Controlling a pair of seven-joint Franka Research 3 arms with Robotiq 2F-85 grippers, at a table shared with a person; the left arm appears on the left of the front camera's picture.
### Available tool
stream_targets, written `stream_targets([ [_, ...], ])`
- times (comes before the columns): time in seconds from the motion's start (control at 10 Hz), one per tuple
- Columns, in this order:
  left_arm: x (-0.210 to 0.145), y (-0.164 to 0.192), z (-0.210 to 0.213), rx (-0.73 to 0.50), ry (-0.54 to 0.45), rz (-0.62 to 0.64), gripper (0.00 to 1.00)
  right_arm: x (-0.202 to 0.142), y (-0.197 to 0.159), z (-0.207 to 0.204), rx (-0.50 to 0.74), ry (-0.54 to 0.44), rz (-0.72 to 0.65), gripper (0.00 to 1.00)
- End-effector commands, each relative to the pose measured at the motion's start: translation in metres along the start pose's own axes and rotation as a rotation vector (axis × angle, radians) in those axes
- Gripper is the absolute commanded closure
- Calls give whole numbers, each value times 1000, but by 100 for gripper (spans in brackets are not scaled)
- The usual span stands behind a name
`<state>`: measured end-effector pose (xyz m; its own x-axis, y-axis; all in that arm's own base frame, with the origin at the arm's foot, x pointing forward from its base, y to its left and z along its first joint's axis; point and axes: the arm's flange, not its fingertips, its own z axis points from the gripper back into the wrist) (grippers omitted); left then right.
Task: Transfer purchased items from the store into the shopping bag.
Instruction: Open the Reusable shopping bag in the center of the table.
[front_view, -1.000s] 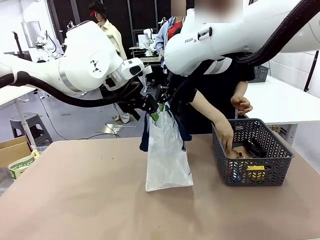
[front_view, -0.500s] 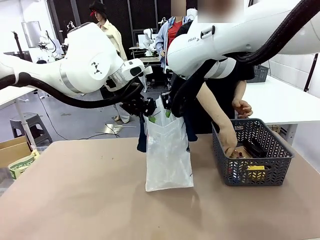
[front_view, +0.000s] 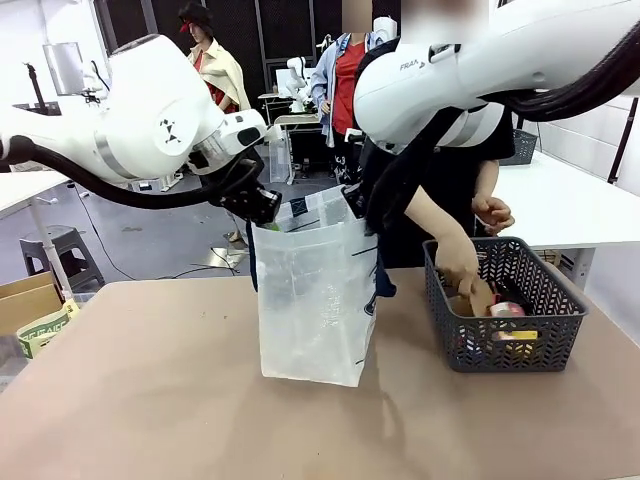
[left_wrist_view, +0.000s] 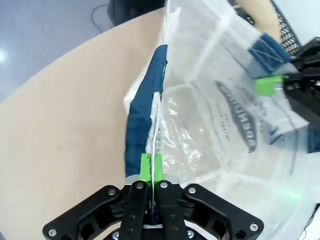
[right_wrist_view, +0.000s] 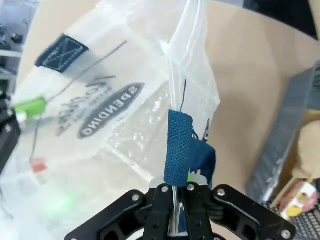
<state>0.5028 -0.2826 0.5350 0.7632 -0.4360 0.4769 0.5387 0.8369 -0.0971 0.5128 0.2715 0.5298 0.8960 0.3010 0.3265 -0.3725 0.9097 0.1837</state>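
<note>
Finds bag (front_view: 315, 300) upright at centre of bench (front_view: 150, 400), mouth held wide between both sets of jaws. Records left jaws closed on bag's left rim, pinching plastic beside navy handle (left_wrist_view: 141, 125). Records right jaws closed on right rim, at other handle (right_wrist_view: 179, 145). Locates basket (front_view: 500, 355) on bench right of bag, apart from it. Notes person's hand (front_view: 462, 268) reaching down into basket from far side, among items (front_view: 508, 312): one pink-red, one yellow against near wall. Cannot tell whether hand holds anything.
</note>
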Motion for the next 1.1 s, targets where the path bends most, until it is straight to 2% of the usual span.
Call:
stream_targets([
  [0.0,-13,4,3,65,-8,26,100,-12,-9,6,-29,60,100,100],
  [0.2,-19,2,-3,120,-44,81,100,-9,-14,8,-31,107,196,100],
  [0.4,-28,2,-9,185,-71,70,100,-6,-22,8,-89,129,251,100],
  [0.6,-38,7,-5,181,-120,51,100,-7,-24,13,-85,147,324,100],
  [0.8,-41,14,-1,142,-67,51,100,-8,-23,19,-64,119,349,100],
  [1.0,-26,16,11,35,9,48,100,-9,-17,15,-60,108,409,100],
])
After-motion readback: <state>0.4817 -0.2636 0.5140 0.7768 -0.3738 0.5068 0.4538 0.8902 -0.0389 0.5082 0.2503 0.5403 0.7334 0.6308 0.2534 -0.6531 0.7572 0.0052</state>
